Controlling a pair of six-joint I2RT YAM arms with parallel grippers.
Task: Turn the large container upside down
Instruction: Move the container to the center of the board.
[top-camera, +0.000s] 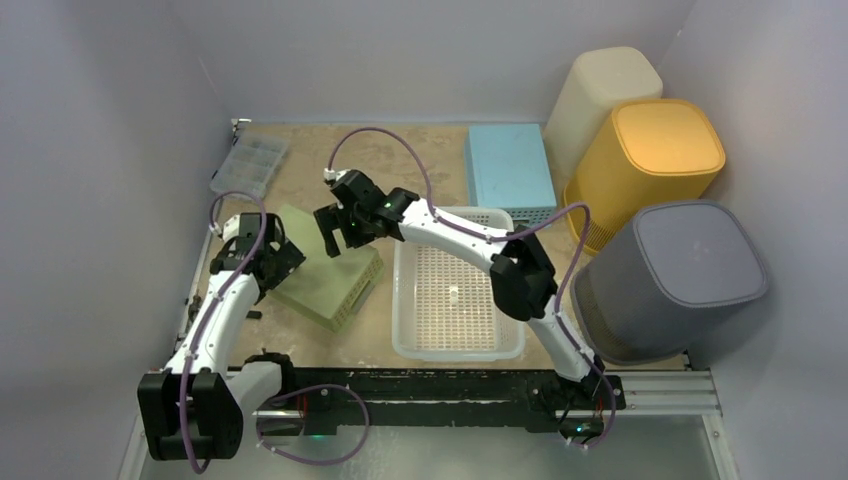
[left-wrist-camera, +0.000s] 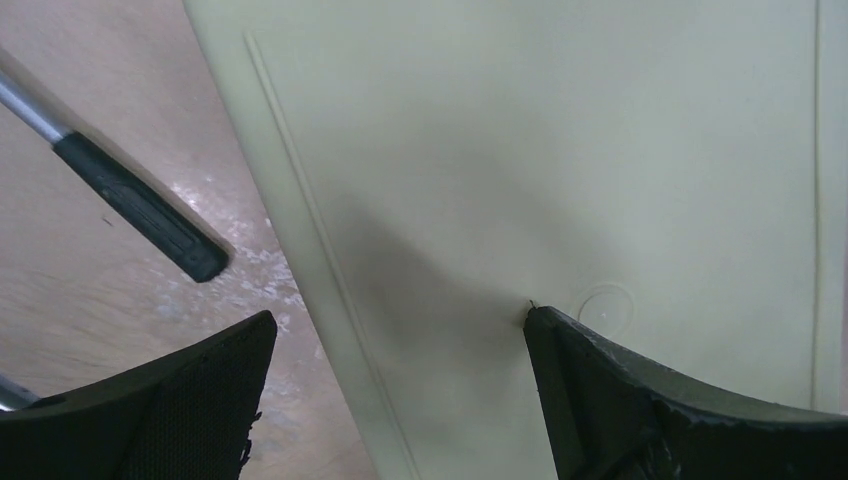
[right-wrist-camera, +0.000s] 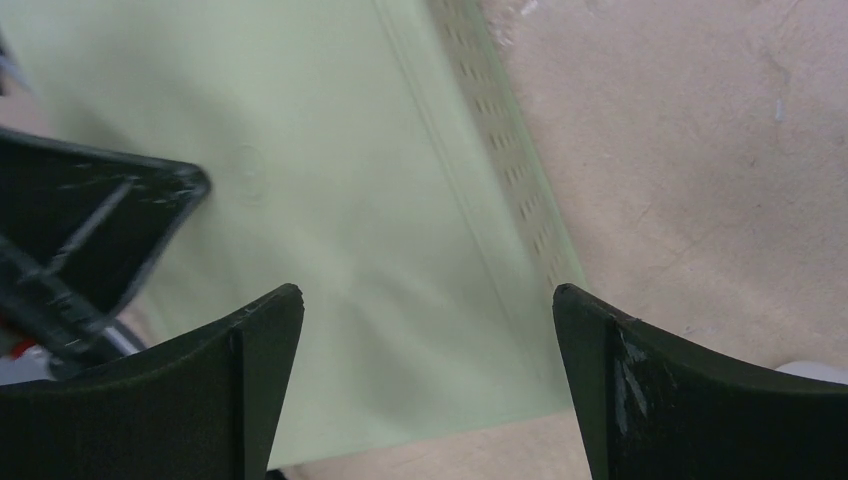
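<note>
**Top external view.** The pale green perforated plastic container (top-camera: 335, 285) is lying with its flat base facing up, so I am judging the flip to be done or nearly done. My left gripper (top-camera: 272, 262) is sitting at its near-left edge. My right gripper (top-camera: 335, 232) is hanging over its far edge. The white slotted plastic basket (top-camera: 405, 300) is standing just to the right of the right gripper. I cannot tell whether the container's rim is sitting flat on the table.

**Left wrist view.** My left gripper (left-wrist-camera: 398, 320) is spread wide and gripping nothing. It is straddling the container's (left-wrist-camera: 550, 150) edge, one finger over the base and the other over the tan table (left-wrist-camera: 90, 290). A black-tipped metal rod (left-wrist-camera: 140, 215) is lying ahead and to the left.

**Right wrist view.** My right gripper (right-wrist-camera: 428, 295) is also spread wide and empty, with the container's base (right-wrist-camera: 330, 200) directly below it. A black part is showing at the left, probably my other gripper.

**Risks.**
- The two grippers are working close together, so a careless retreat could make them clash.
- A finger dragging on the container's edge could tip it back over or slide it into the white basket.
</note>
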